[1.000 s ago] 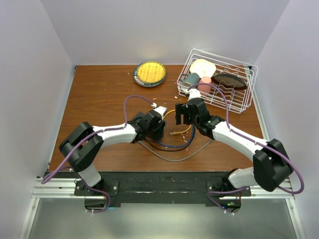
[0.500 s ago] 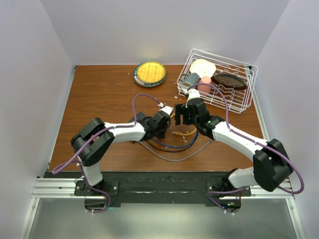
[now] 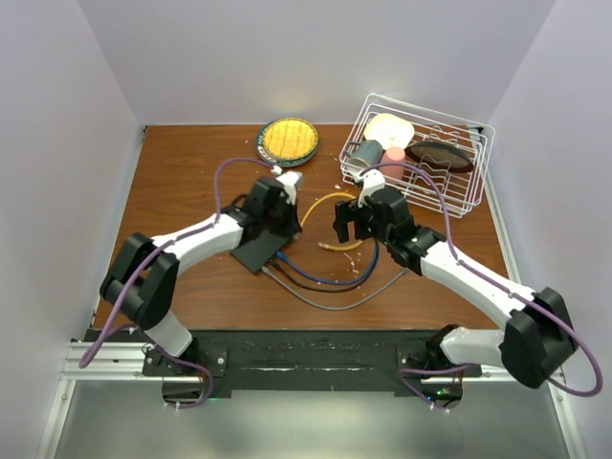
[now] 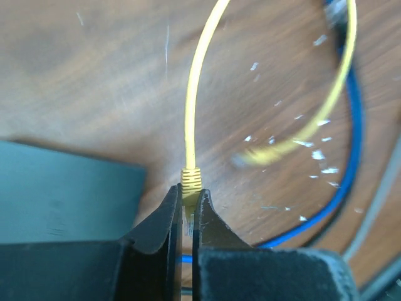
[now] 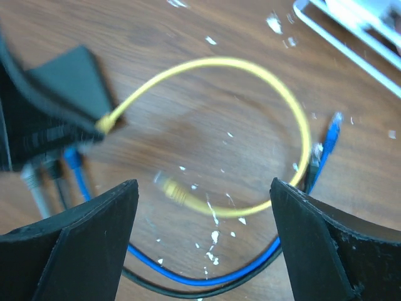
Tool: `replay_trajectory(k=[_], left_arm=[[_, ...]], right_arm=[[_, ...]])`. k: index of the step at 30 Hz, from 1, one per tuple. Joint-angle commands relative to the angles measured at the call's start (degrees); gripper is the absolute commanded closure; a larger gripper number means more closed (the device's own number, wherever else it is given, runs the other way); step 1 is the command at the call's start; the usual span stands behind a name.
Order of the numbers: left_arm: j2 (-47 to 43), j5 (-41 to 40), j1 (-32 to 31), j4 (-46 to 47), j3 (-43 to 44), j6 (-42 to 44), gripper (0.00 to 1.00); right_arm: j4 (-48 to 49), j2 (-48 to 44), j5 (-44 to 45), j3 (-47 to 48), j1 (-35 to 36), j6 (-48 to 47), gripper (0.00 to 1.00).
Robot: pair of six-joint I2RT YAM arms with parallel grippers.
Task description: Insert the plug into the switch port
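The black switch box (image 3: 256,253) lies on the table left of centre, with blue, black and grey cables leaving its near-right edge; its ports cannot be made out. My left gripper (image 3: 285,222) hangs just above the box, shut on one yellow plug (image 4: 190,183). In the left wrist view (image 4: 187,195) the box (image 4: 62,188) sits just left of the jaws. The yellow cable (image 3: 320,203) loops right to its free plug (image 3: 331,248). My right gripper (image 3: 355,226) is open and empty over that free plug (image 5: 174,190), which lies between its fingers in the right wrist view (image 5: 203,185).
A white wire dish rack (image 3: 421,158) with cups and plates stands at the back right. A round yellow-centred plate (image 3: 287,141) is at the back. Blue (image 3: 330,280), black and grey (image 3: 344,304) cables curve across the table in front. White crumbs lie around them.
My left gripper moved back and to the left with the yellow plug, uncovering the black box and pulling the cable into a wider loop. The right gripper stayed open, nearly in place.
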Motion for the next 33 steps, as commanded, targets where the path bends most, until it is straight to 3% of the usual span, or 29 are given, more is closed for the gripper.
replay_trajectory(k=[1, 4, 8, 12, 19, 22, 23, 30, 33], left_arm=[[-3.8, 22.9, 4.6, -2.9, 4.4, 6.1, 1.00], [-3.4, 33.0, 6.7, -6.7, 7.2, 7.7, 1.00], [-2.8, 47.5, 8.2, -4.5, 7.8, 4.6, 1.00], [-2.9, 55.0, 8.4, -0.8, 8.0, 0.1, 1.00], [-5.5, 64.0, 10.0, 15.2, 4.6, -11.2, 1.00], [-5.9, 66.4, 10.8, 17.3, 4.1, -13.2, 1.00], [-6.0, 66.7, 11.5, 17.4, 4.0, -13.4, 1.00], [-7.0, 70.5, 14.0, 24.3, 1.4, -18.6, 1.00], [-7.0, 71.4, 14.2, 30.4, 0.0, -23.1, 1.00]], right_arm=[[4.6, -6.7, -9.2, -1.4, -0.1, -7.3, 0.09], [7.9, -13.2, -15.2, -2.7, -0.2, -9.7, 0.02], [8.0, -15.4, -21.5, -0.7, -0.1, -11.2, 0.02], [7.3, -12.4, -27.3, 1.0, -0.1, -11.5, 0.02], [5.8, -9.4, -31.8, 1.3, 1.6, -14.5, 0.03], [4.4, -8.9, -31.9, 1.5, 2.4, -15.1, 0.09], [3.7, -8.7, -31.7, 1.6, 2.8, -15.3, 0.19], [2.1, -7.1, -29.6, 2.5, 6.2, -16.6, 0.43], [1.5, -5.6, -28.8, 3.0, 7.5, -17.1, 0.47]])
